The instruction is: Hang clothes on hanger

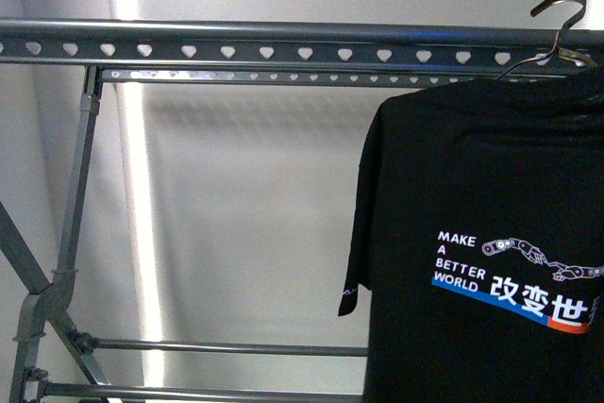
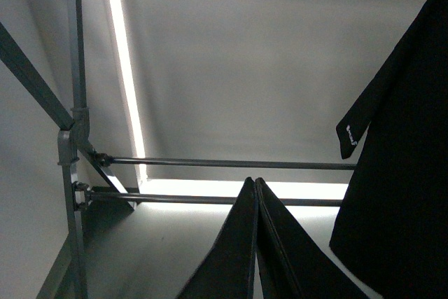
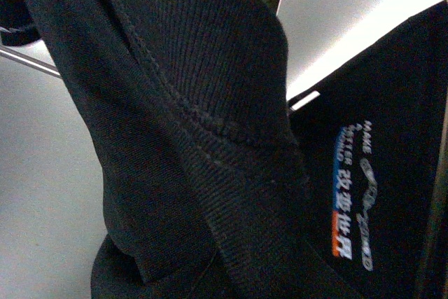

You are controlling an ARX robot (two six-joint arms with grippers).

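Jaws: left gripper (image 2: 256, 243) fingers pressed together, tips touching, holding nothing, pointing up toward lower crossbars (image 2: 231, 164). Right gripper jaws hidden in right wrist view: black ribbed fabric fills frame, state cannot tell. Neither arm in front view.

Rack rail (image 1: 283, 49) with heart-shaped holes spans top, on grey tubular legs (image 1: 75, 205). Black T-shirt (image 1: 472, 233) hangs below rail at right, right part cut off by frame edge, "MAKE A BETTER WORLD" print readable. Silver wire hanger (image 1: 557, 30) hook at rail; whether hooked over rail unclear.
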